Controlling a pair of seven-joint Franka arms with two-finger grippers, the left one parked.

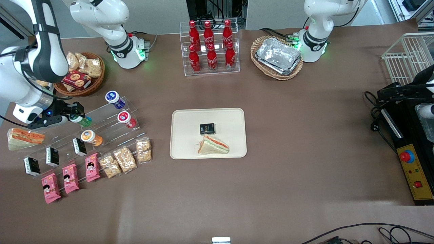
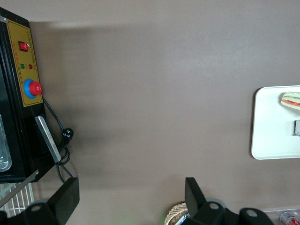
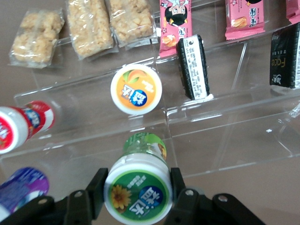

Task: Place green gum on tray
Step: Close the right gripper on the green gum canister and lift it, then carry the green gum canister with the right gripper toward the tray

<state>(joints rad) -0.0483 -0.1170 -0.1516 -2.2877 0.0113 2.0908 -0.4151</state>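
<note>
Gripper (image 3: 138, 193) is clamped on the green gum (image 3: 138, 188), fingers on either side of its lid. It sits over the clear stepped rack (image 1: 101, 127) near the working arm's table edge; tray (image 1: 183, 117) well apart.

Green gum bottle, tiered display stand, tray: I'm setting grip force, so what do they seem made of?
Green gum, between the fingers of the gripper: probably hard plastic, with a glossy white lid and printed label. Stand: clear acrylic by the look, since items show through and its edges glint. Tray: likely matte plastic, an even cream with rounded corners.
</note>
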